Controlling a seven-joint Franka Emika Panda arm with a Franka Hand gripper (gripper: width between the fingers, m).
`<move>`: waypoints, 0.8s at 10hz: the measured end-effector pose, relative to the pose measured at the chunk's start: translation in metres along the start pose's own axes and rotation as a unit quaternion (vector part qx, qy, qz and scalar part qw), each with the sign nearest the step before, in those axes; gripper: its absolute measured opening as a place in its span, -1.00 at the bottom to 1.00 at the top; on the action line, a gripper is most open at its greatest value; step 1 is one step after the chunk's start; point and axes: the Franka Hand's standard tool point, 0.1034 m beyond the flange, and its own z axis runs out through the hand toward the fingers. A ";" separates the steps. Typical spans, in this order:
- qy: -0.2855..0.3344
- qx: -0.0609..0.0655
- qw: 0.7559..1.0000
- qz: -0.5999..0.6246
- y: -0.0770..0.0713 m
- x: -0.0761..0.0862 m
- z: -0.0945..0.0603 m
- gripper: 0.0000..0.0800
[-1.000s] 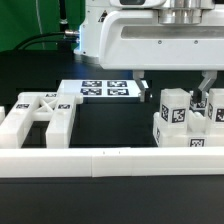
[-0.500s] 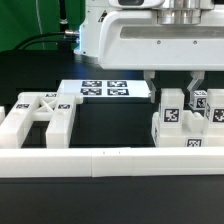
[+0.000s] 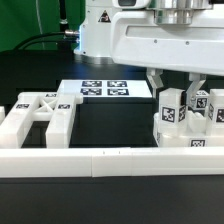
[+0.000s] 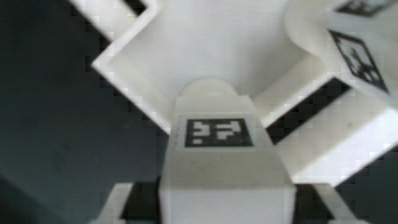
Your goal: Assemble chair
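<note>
- Exterior view: the gripper (image 3: 173, 92) hangs over the cluster of chair parts at that view's right; its two fingers (image 3: 157, 83) stand one on each side of an upright chair leg (image 3: 171, 113), drawn in against its sides, so the pincer is pinching that leg near its top end
- the chair leg stands upright with its black-and-white tag facing the camera; just beside it, toward the exterior view's right, stand more tagged uprights (image 3: 205, 108); a low white piece (image 3: 185, 142) sits in front of them at the foot of the cluster; how these pieces join cannot be told
- the X-braced frame (image 3: 38, 112) lies on the black table (image 3: 110, 125) at the exterior view's left, well apart from the gripper
- the marker board (image 3: 105, 90) lies flat farther back, between the frame and the cluster
- the border rail (image 3: 90, 160) runs across the front, nearer the camera than all the parts
- wrist view: the chair leg (image 4: 222, 150) fills the middle, with a rounded end and a square tag on its face; behind it lie angled white bars (image 4: 169, 45); a second tag (image 4: 365, 55) shows at the picture's edge
</note>
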 end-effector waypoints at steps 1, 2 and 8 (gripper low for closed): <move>0.000 -0.002 0.999 0.046 0.000 0.000 0.000 -0.28; 0.000 -0.005 0.994 0.105 -0.001 0.000 0.000 -0.28; 0.000 -0.007 0.993 0.120 0.000 0.004 0.000 0.46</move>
